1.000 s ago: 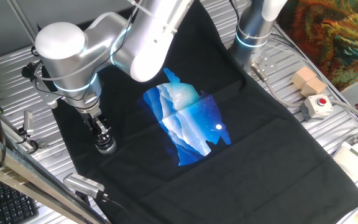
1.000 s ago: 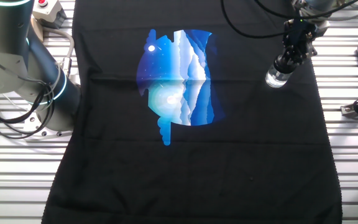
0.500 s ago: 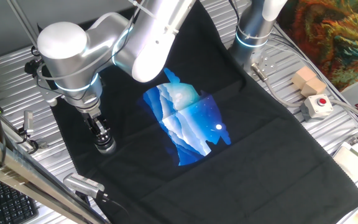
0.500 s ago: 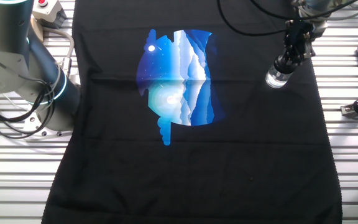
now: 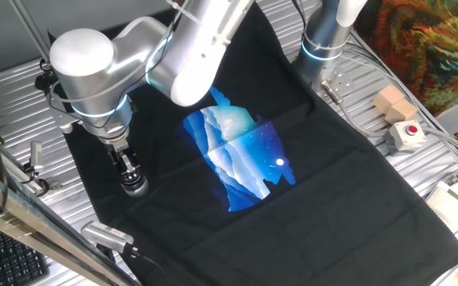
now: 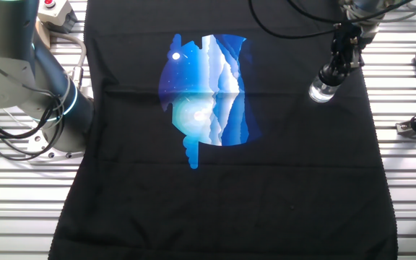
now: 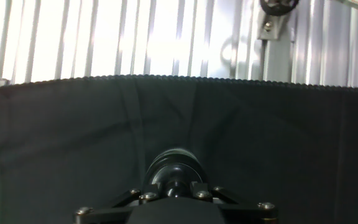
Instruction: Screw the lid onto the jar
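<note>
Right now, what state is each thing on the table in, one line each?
jar: held upright above the black cloth, under the tool.
lid: on top of the jar, gripped.
tool: pointing down, shut on the lid.
black cloth: spread flat over the table.
red-button box: off the cloth, untouched.

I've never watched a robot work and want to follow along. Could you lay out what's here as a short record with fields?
jar: small clear glass jar, held upright above the cloth
lid: dark cap on the jar's top
gripper: fingers down around the lid, gripping it
surface: black cloth with a blue picture print
nearby: red-buttoned box off the cloth
</note>
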`<state>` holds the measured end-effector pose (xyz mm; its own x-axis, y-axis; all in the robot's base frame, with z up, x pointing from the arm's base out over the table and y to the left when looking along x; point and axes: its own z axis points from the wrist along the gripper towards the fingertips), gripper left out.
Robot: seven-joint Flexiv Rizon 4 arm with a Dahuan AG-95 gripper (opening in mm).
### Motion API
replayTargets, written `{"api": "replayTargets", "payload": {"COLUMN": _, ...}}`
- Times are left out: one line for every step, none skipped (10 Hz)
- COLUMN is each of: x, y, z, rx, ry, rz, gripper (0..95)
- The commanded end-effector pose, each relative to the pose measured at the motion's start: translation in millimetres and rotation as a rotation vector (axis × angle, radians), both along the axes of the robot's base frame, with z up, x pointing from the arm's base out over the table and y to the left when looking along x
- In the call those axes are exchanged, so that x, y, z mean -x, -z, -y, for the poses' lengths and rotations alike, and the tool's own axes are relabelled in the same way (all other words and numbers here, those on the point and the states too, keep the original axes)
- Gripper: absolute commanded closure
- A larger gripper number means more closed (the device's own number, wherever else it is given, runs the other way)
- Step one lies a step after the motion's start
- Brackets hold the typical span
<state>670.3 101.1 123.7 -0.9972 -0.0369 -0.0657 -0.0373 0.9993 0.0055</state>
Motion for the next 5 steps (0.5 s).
{"api": "replayTargets", "payload": {"x": -0.2, "y": -0.4, "z": 0.4, "rx": -0.002, "ry": 0.034, "rz": 0.005, "gripper": 95.0}}
{"api": "replayTargets", "payload": {"x": -0.2, "y": -0.4, "z": 0.4, "rx": -0.003, "ry": 0.046, "rz": 0.005, "gripper": 95.0}}
{"api": "replayTargets", "payload": {"x": -0.2, "y": -0.4, "z": 0.6, "rx": -0.004, "ry": 0.065, "rz": 0.005, "gripper": 95.0}}
{"api": "replayTargets", "payload": {"x": -0.1, "y": -0.3, "z": 0.8, "rx": -0.003, "ry": 0.077, "rz": 0.006, "gripper": 95.0}}
{"api": "replayTargets", "payload": {"x": -0.1, "y": -0.3, "z": 0.9, "rx": -0.003, "ry": 0.086, "rz": 0.006, "gripper": 95.0}}
